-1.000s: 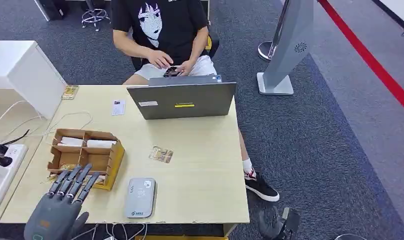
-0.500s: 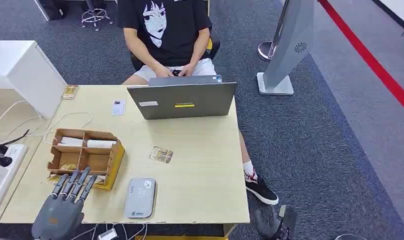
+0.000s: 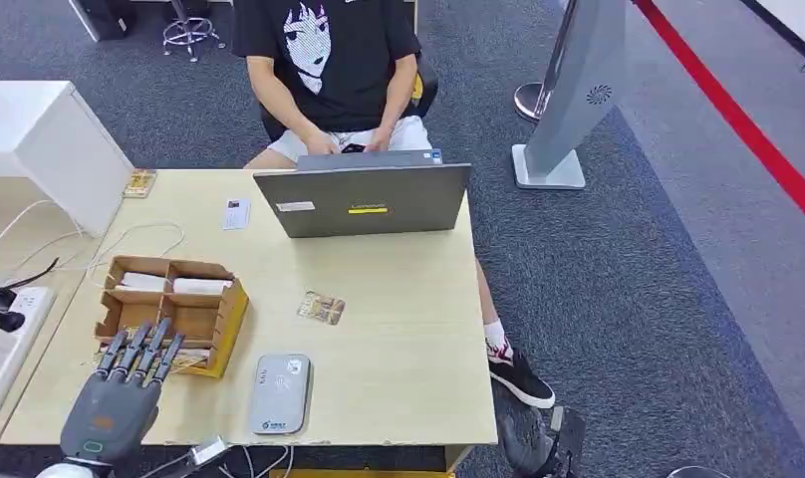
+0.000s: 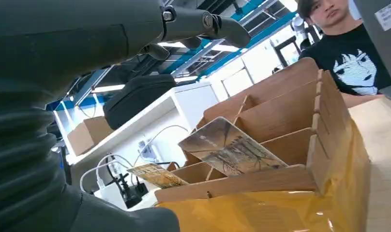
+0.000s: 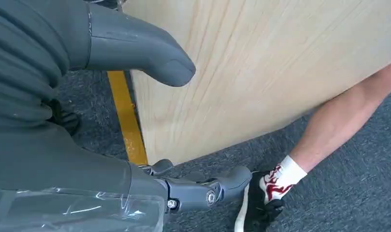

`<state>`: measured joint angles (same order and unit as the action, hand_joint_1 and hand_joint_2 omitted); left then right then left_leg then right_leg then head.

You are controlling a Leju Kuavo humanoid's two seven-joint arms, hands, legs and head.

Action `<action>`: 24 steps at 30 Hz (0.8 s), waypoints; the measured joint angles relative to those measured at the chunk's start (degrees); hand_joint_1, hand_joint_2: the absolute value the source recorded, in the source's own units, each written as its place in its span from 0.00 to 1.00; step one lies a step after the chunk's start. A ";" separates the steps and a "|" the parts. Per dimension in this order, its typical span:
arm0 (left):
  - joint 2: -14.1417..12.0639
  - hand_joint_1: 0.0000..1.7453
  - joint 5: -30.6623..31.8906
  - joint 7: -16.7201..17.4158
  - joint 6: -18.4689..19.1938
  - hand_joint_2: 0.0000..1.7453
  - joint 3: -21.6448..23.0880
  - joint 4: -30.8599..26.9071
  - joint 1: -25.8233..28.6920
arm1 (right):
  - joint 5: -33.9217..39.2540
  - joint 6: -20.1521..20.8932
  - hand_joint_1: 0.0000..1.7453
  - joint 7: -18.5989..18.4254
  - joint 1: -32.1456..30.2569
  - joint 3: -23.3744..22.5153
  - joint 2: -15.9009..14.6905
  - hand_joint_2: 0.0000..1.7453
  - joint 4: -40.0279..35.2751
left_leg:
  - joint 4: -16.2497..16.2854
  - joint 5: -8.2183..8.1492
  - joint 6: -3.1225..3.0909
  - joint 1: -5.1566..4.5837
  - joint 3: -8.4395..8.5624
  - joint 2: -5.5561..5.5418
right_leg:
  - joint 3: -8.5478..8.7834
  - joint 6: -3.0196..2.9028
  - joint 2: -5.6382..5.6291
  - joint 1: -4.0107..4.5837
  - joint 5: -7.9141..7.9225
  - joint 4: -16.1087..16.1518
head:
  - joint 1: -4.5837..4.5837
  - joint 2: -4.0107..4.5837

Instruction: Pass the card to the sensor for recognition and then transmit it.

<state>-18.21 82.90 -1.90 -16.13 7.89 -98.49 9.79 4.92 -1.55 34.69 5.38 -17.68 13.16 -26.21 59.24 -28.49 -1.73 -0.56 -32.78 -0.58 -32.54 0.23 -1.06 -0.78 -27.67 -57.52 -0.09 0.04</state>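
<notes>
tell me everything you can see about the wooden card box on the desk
The wooden card box is an open-topped tray of thin brown board, split by slotted dividers into compartments, with a glossy yellow outer wall. It sits flat on the desk's left part. Two white items lie in its far compartments; printed cards lean in the near ones. The left robot hand hovers at its near edge, fingers apart; contact is unclear.

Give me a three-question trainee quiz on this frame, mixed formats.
1. True or false: the left hand already holds a card.
2. The grey card reader lies: A) inside the wooden box B) on the table beside the box C) on the laptop.
3. Fill in: a loose card lies on the table between the reader and the ____.

Key: 1 false; 2 B; 3 laptop.
</notes>
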 joint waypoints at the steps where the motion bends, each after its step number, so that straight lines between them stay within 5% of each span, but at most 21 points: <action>1: 0.07 0.00 0.00 0.00 0.00 1.00 -0.07 0.44 -0.35 | -0.07 0.00 0.00 -0.02 0.00 0.00 0.02 1.00 0.00 | 0.00 0.00 0.00 0.00 0.00 0.00 | 0.00 0.00 0.00 0.00 0.00 0.00 | 0.02 0.00; 24: 3.41 0.00 0.31 -0.09 -0.15 1.00 -1.51 6.23 -4.74 | -0.31 0.44 0.00 -0.70 0.36 0.42 0.37 1.00 0.00 | 0.00 0.00 0.00 0.00 0.00 -0.01 | 0.00 0.00 0.00 0.00 0.00 0.00 | 0.00 0.00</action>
<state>-14.80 83.21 -1.99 -16.28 6.38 -92.26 5.05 4.61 -1.11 33.99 5.74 -17.27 13.53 -26.21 59.25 -28.49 -1.73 -0.56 -32.79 -0.59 -32.54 0.23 -1.06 -0.78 -27.67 -57.52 -0.09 0.04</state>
